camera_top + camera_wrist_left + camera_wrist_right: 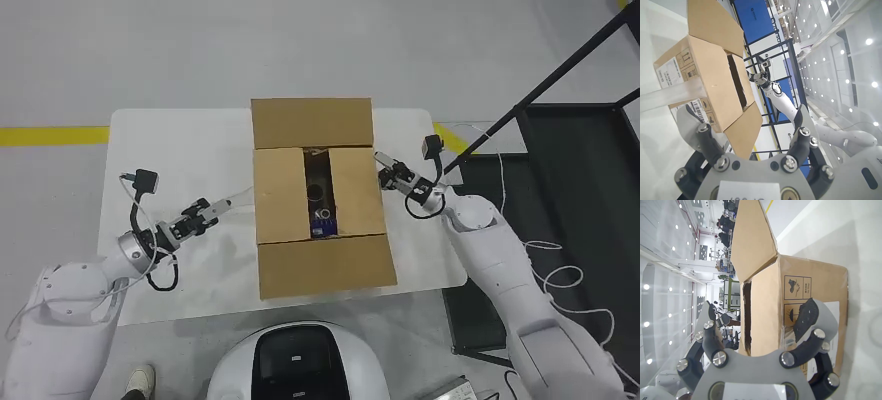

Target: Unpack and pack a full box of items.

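Cardboard box (355, 195) upright on the white desk (180, 150), centre of the top view, its opening facing up and its longer side running left to right. Nearest, at lower centre, the near flap (325, 265) lies folded outward. At centre left, the left tool (224, 206) stands just beside the box's left wall, fingers spread wide and holding nothing. A clear strip of tape (668, 95) runs off that wall. At centre right, the right tool (383, 170) is spread wide at the box's right top edge; whether it touches cannot be told. The two side flaps fold inward, leaving a narrow slot (318, 165). Its long axis runs bottom to top, with dark items (320, 205) inside. Farthest, the far flap (311, 122) opens outward.
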### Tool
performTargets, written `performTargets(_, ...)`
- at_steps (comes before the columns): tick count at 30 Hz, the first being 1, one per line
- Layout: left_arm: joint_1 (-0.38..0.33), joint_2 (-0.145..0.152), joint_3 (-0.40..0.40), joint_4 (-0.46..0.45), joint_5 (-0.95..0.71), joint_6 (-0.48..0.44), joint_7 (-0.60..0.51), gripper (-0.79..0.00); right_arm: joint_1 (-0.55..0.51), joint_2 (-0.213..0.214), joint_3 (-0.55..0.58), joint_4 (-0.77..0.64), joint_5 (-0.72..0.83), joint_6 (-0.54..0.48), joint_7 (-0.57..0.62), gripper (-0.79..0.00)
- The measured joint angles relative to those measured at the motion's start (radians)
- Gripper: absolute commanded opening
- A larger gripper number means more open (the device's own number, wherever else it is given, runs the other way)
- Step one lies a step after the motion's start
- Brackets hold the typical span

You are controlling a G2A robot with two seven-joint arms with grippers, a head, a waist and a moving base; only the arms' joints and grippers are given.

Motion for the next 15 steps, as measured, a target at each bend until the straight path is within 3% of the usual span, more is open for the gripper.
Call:
performTargets(9, 0.014, 0.006, -0.007, -0.01, -0.02, 0.001, -0.027, 0.0, -0.009, -0.014, -0.033, -0.046, -0.014, -0.021, 0.008, 0.0)
performTargets(15, -0.001, 0.012, -0.005, -0.003, -0.027, -0.002, -0.083, 0.0, -0.065, 0.016, 0.067, -0.134, -0.054, -0.027, -0.039, 0.0)
